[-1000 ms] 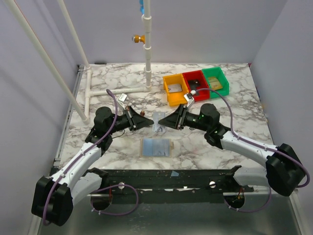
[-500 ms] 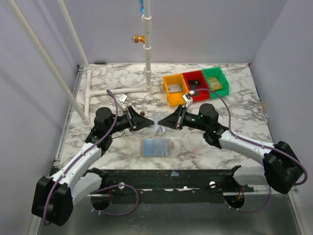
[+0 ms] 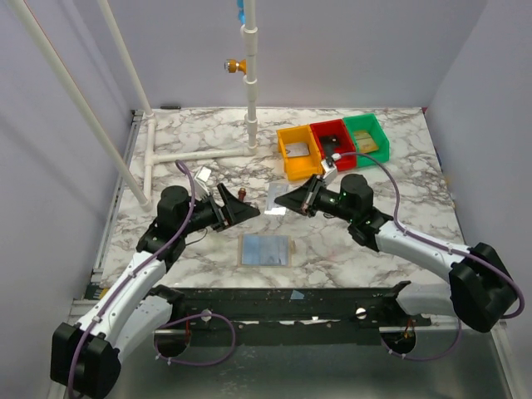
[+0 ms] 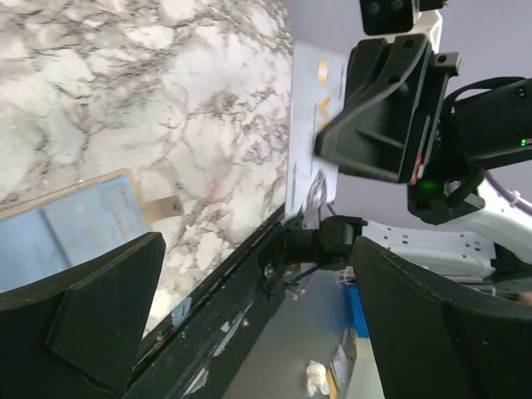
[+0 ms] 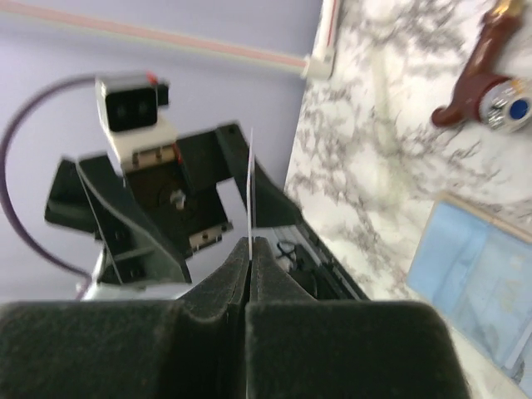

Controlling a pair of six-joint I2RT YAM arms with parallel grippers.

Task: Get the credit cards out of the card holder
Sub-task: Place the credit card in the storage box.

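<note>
Now: right gripper [image 3: 288, 201] pinched tight on the edge of a card [image 3: 273, 198], held up clear of the table [image 3: 399, 166], likely for carrying off. Left gripper [image 3: 243, 204] gapes wide just left of it (gripping nothing). Card holder [image 3: 266, 249] lies flat nearer, between both arms.

Light fell even and diffuse from above, leaving faint shadows on the marble table [image 3: 416, 191]. The credit card [image 3: 277, 202] pinched between the right jaws glared white. Beyond those jaws the right wrist view was smeared with blur; the left wrist's near fingers [image 4: 100, 316] were dark and unfocused.
</note>
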